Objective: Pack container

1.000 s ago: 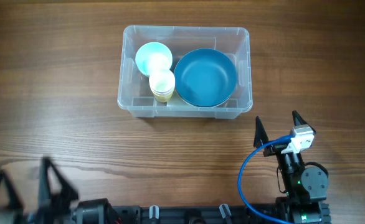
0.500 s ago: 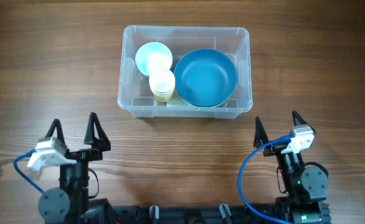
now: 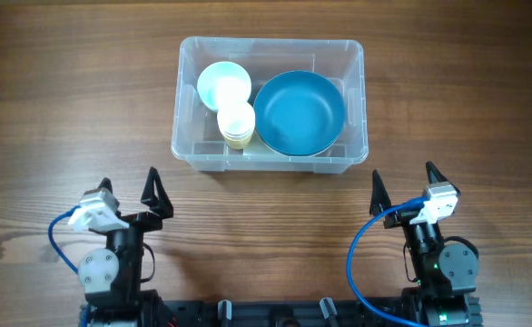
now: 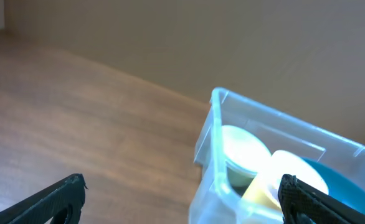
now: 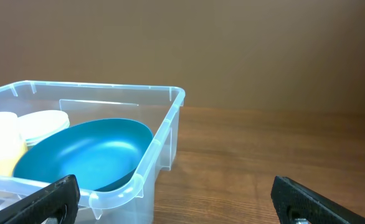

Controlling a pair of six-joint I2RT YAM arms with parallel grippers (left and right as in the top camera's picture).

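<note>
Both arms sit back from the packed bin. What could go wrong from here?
The blue bowl looks tilted inside the container, so it may slide. The stack of yellow cups sits between it and the pale bowl; a reaching left hand, open now, might topple it or clip the rim.

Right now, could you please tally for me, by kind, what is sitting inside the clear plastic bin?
Bowls: 2, the blue bowl and the pale bowl
Cup stacks: 1, the yellowish cup stack; how many cups are nested in it cannot be told
Total: 3 items in the container
</note>
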